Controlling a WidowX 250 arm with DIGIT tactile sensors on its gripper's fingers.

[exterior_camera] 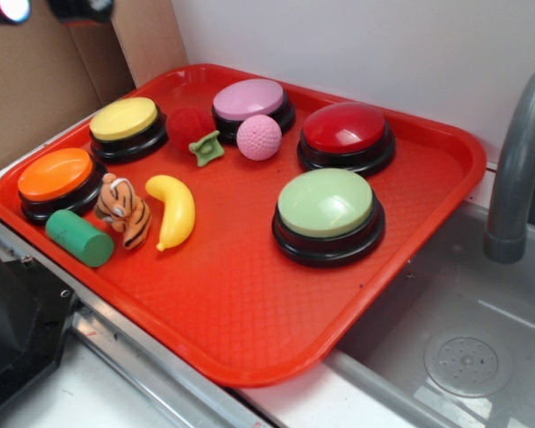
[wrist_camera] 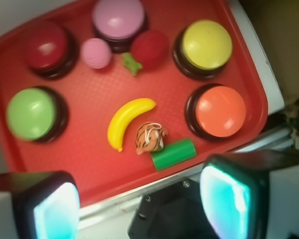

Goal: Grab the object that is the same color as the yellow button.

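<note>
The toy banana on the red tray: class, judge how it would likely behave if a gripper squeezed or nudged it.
The banana looks glossy and smooth, so it may slip between closing fingers. It looks like stiff moulded plastic, probably hollow and light. Its curved shape lying flat on the tray suggests a nudge would spin it rather than roll it, possibly into the plush tiger close beside it.

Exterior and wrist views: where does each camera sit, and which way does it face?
Exterior: off the robot, angled down over the red plastic tray; end effector partly visible at the top-left edge.
Wrist: on the arm, high above the tray, looking down; end effector open, fingers at the bottom edge.
Shared: glossy yellow toy banana, round yellow-topped button, striped plush tiger.
</note>
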